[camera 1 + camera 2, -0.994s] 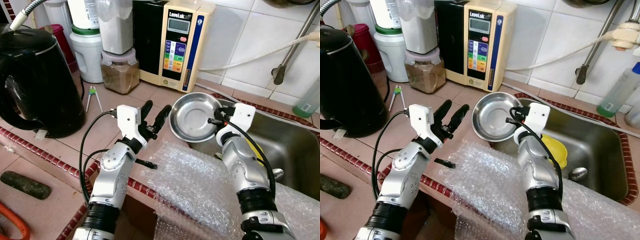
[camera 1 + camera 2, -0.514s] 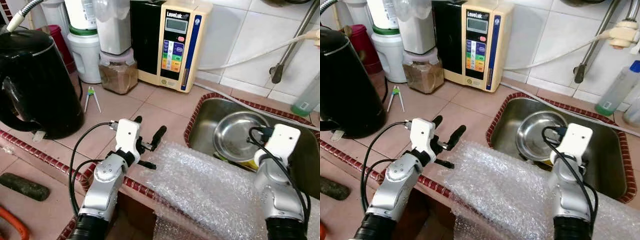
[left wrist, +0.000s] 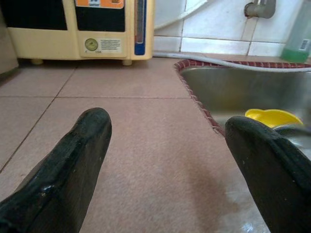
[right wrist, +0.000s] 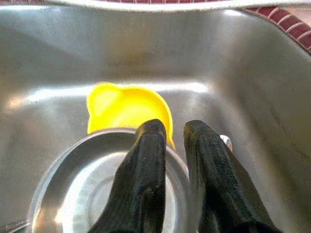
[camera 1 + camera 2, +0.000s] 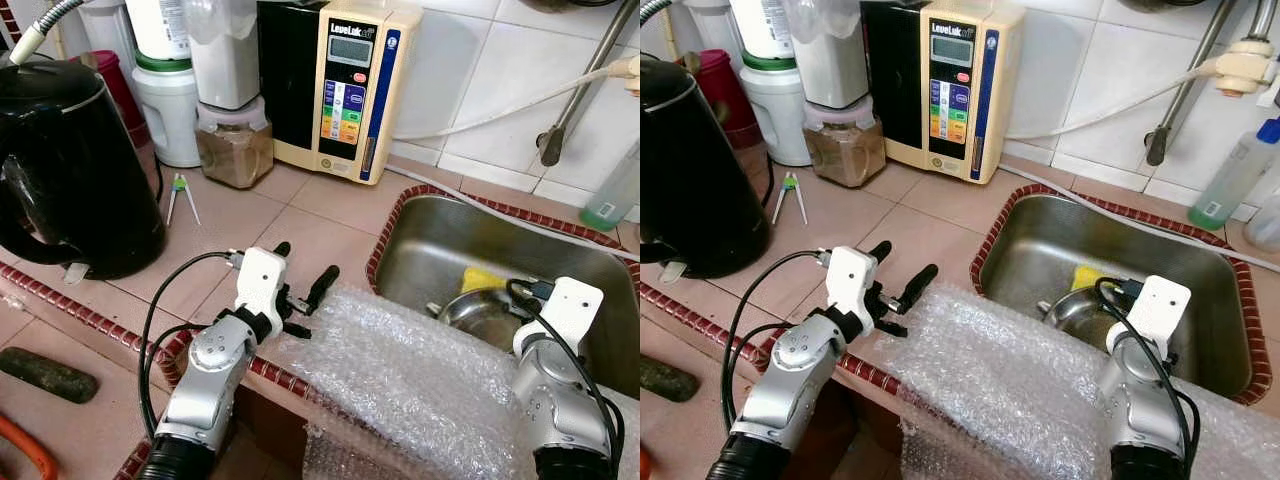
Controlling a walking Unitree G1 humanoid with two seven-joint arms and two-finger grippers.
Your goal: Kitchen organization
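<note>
The steel sink (image 5: 430, 240) is sunk into the tiled counter at the centre right of the left eye view, and a sheet of bubble wrap (image 5: 400, 375) is draped over its near edge at the lower middle. At the far left a black kettle (image 5: 70, 170) is seen, and at top centre a cream water ioniser (image 5: 350, 90).

Low in the sink, a steel bowl (image 4: 92, 189) is set partly over a yellow dish (image 4: 126, 109). The right gripper (image 4: 175, 141) is held down at the bowl's right rim, its fingers pinched onto that rim. The left gripper (image 5: 300, 285) is poised over the counter just left of the sink, its fingers spread wide with nothing between them.

Since the bowl is propped on the yellow dish and not flat, it could be tipped or slid off once the rim is released. The wrap could also be dragged into the sink by the right forearm.
</note>
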